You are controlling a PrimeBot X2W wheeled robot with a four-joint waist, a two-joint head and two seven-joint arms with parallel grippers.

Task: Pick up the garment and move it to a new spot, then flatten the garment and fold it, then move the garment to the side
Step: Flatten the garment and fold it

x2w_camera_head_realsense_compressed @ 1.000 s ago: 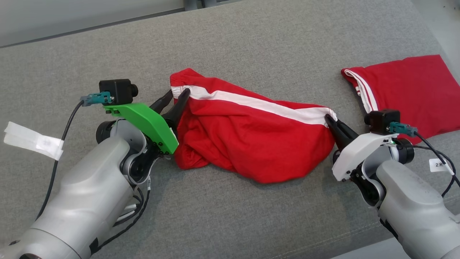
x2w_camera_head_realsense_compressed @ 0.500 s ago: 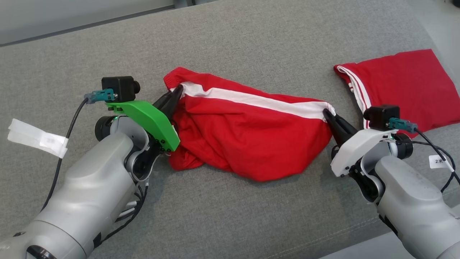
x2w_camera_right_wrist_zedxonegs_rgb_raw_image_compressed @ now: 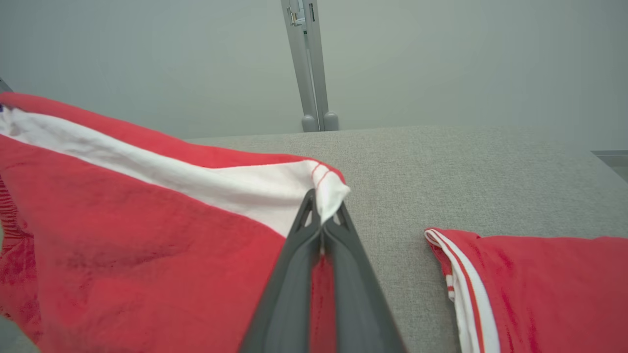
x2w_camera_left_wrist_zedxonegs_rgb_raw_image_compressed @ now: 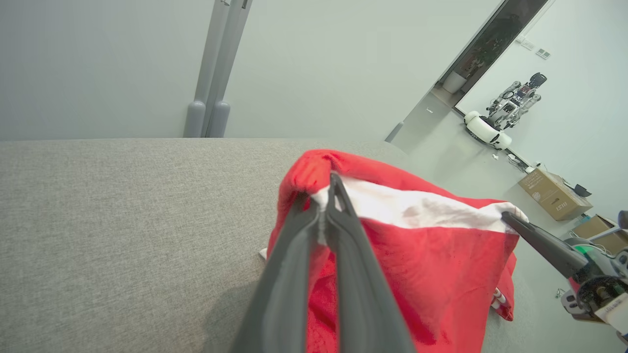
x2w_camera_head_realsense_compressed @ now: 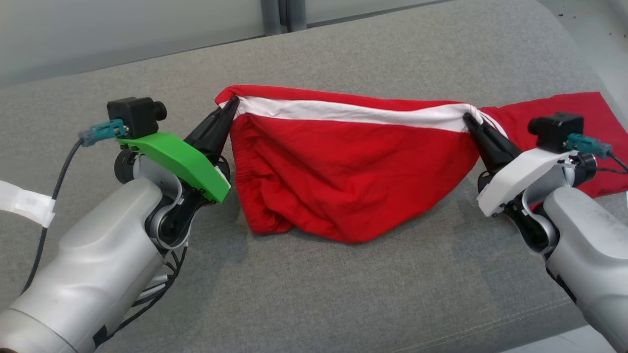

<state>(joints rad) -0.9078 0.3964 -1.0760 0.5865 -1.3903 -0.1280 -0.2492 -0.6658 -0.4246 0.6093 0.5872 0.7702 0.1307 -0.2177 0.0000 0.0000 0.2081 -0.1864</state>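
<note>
Both ends are gripped now. The left gripper [x2w_camera_head_realsense_compressed: 230,105] is clamped on the garment [x2w_camera_head_realsense_compressed: 343,196] at the end farthest from the folded red piece [x2w_camera_head_realsense_compressed: 588,113], and the right gripper [x2w_camera_head_realsense_compressed: 470,120] is clamped on the end nearest it. A second ago the left fingers were apart around that corner. Since then we've lifted the white-stripe edge taut between the arms, though the head camera shifted too. The garment hangs just beside the folded piece, its lower bulge seemingly brushing the grey cushion [x2w_camera_head_realsense_compressed: 343,294]. We judge the pickup done, and the carry away from the folded piece comes next.
</note>
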